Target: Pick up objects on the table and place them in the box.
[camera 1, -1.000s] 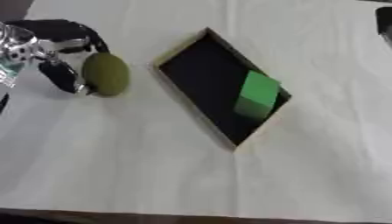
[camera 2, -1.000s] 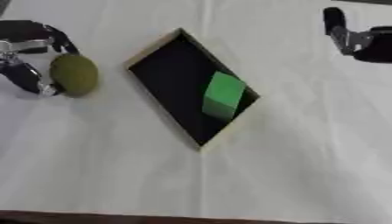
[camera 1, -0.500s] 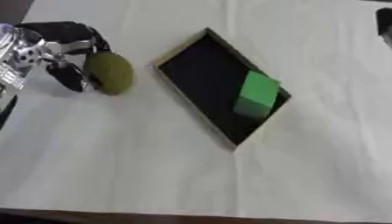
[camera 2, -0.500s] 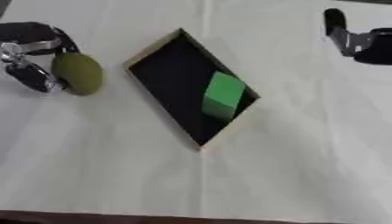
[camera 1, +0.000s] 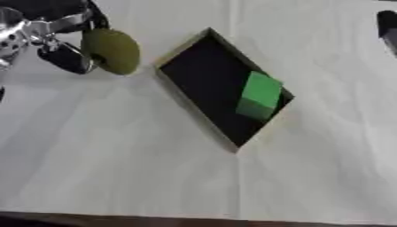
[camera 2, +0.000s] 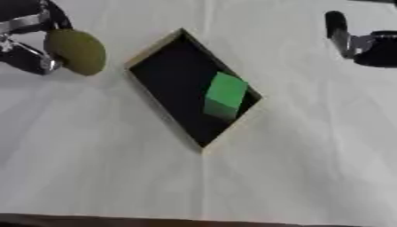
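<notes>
Left hand point(camera 1: 54, 42) sat at the table's far left corner, its black and silver fingers curled round an olive-green oval object point(camera 1: 111, 51) that looked like a kiwi. The fruit was pinched on its left side and stuck out to the right of the fingers, held near the box's far-left corner but still clear of the rim.

Nearest the robot, the front stretch of the white-covered table point(camera 1: 116, 177) was plain cloth with a seam running toward the box. Beyond it, around the middle of the table, lay a shallow rectangular box point(camera 1: 203, 75) with a pale wooden rim and a black floor, turned so one corner pointed at the near edge. A green block point(camera 1: 258, 95) lay inside it, against the right-hand wall toward the near end; the far half of the floor was bare black. Nothing lay between the fruit and the box opening.

Right hand point(camera 2: 364, 42) showed at the far right edge, well apart from the box, one dark finger raised; whether it was spread or curled could not be told.
</notes>
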Robot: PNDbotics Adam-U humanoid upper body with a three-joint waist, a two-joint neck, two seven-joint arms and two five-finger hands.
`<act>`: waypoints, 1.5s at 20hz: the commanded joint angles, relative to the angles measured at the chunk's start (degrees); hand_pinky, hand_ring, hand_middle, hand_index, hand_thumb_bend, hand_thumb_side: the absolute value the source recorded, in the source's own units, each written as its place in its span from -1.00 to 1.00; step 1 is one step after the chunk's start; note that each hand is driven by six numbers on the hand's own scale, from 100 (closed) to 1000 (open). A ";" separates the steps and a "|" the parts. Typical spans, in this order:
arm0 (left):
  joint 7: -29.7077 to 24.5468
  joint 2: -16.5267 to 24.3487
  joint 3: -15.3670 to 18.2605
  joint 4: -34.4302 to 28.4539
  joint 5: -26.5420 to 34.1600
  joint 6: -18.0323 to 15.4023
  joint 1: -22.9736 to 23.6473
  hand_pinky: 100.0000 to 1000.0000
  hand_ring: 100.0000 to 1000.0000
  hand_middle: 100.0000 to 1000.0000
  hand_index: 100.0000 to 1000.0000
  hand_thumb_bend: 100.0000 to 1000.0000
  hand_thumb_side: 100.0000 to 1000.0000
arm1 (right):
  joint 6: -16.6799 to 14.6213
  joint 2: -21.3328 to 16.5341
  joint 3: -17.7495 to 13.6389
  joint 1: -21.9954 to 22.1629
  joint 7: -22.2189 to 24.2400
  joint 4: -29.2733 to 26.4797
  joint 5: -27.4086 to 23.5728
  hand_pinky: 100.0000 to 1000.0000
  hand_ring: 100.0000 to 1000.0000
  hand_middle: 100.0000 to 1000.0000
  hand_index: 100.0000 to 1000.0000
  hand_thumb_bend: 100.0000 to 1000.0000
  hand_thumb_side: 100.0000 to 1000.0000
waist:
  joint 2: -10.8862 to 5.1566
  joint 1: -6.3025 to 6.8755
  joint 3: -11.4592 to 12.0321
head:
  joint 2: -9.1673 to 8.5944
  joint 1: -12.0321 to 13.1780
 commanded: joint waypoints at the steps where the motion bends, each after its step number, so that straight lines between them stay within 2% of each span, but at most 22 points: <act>1: 0.00 1.04 1.55 -3.33 1.03 1.10 -2.03 0.32 0.07 -0.01 0.14 -0.96 -1.00 | 0.15 -1.55 -1.19 -0.38 -0.13 -0.81 0.09 0.63 0.53 0.43 0.63 -1.00 -0.09 | -1.85 0.28 0.03 | 0.33 -0.33; 5: -0.36 -1.64 0.99 -3.86 1.77 1.73 -3.92 0.32 0.07 -0.01 0.14 -1.00 -1.00 | 0.09 -1.41 -1.36 -0.63 -0.23 -0.81 -0.20 0.63 0.53 0.43 0.63 -1.00 -0.09 | -2.02 0.23 -0.08 | 0.35 -0.42; 10: -0.80 -6.47 -0.74 -1.23 2.10 1.61 -6.05 0.32 0.07 -0.01 0.13 -1.00 -1.00 | -0.04 -1.17 -1.23 -1.35 0.07 -0.81 -0.62 0.62 0.53 0.42 0.63 -1.00 -0.10 | -2.17 0.26 -0.53 | 0.32 -0.14; 17: 0.88 -12.73 -2.93 5.29 -0.51 0.93 -7.41 0.32 0.07 0.00 0.14 -1.00 -1.00 | -0.91 -0.82 -1.29 -2.63 0.04 -0.81 -1.47 0.62 0.53 0.42 0.62 -1.00 -0.13 | -2.26 0.42 -1.39 | 0.29 0.28; 24: 2.94 -16.59 -3.60 13.46 -4.39 -0.44 -7.76 0.33 0.09 0.02 0.17 -0.98 -1.00 | -1.31 -0.62 -1.32 -3.22 0.22 -0.81 -1.97 0.62 0.53 0.42 0.62 -1.00 -0.12 | -2.30 0.60 -1.99 | 0.18 0.52; 27: 3.73 -17.77 -3.34 16.36 -5.08 -1.06 -7.67 0.36 0.14 0.07 0.26 -0.85 -0.81 | -1.34 -0.46 -1.28 -3.38 0.29 -0.81 -2.12 0.62 0.52 0.42 0.62 -1.00 -0.12 | -2.27 0.61 -2.13 | 0.11 0.54; 28: 3.97 -17.97 -3.26 17.17 -5.19 -1.35 -7.62 0.42 0.24 0.16 0.37 -0.67 -0.68 | -1.35 -0.42 -1.27 -3.42 0.31 -0.81 -2.17 0.62 0.52 0.42 0.62 -1.00 -0.12 | -2.25 0.60 -2.16 | 0.11 0.52; 29: 4.16 -18.05 -3.25 17.85 -5.36 -1.77 -7.55 0.46 0.29 0.22 0.44 -0.58 -0.59 | -1.38 -0.40 -1.26 -3.42 0.32 -0.81 -2.18 0.62 0.52 0.42 0.62 -1.00 -0.12 | -2.23 0.61 -2.16 | 0.10 0.49; 30: 4.24 -18.06 -3.27 18.36 -5.53 -2.29 -7.48 0.55 0.44 0.37 0.60 -0.40 -0.38 | -1.39 -0.38 -1.29 -3.39 0.31 -0.81 -2.19 0.62 0.52 0.42 0.62 -1.00 -0.12 | -2.21 0.61 -2.15 | 0.12 0.45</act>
